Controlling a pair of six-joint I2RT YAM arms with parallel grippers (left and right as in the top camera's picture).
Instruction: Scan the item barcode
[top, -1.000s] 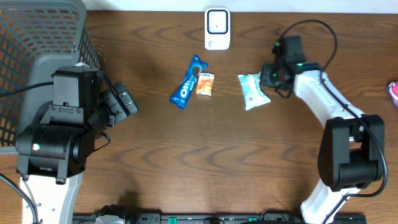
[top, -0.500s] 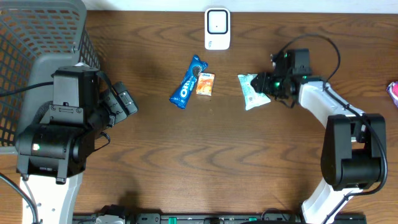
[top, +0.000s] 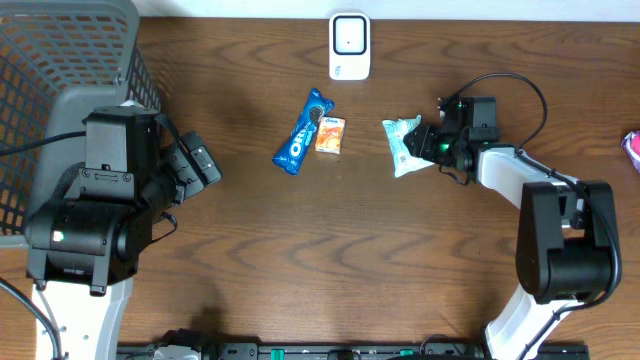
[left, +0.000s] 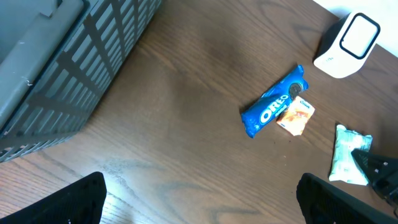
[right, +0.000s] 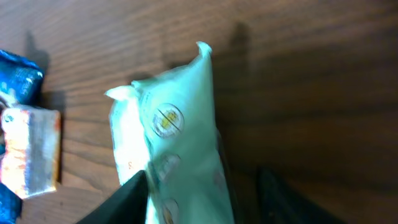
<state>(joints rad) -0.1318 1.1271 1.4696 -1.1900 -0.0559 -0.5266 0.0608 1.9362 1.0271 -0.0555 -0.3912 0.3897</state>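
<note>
Straddling the pale green packet (top: 405, 147) across its narrow width, the right jaws stand part open. In the right wrist view one of the fingers (right: 127, 200) meets the packet's edge, while a strip of bare wood shows between the other and the wrapper, so nothing looks clamped yet. The packet lies flat on the counter (top: 330, 250). Its long axis runs away from the robot with a slight tilt, one crimped end pointing to the far edge, and the jaws cross that axis. The right arm is at the packet; the left jaws hang well apart on the other side, spread wide and holding nothing. The white scanner (top: 349, 46) stands farther out, toward the robot's left of the packet. The wrapper looks soft and puffy, with a small round yellow mark on top. No barcode shows on the upturned face, so it probably sits underneath.
</note>
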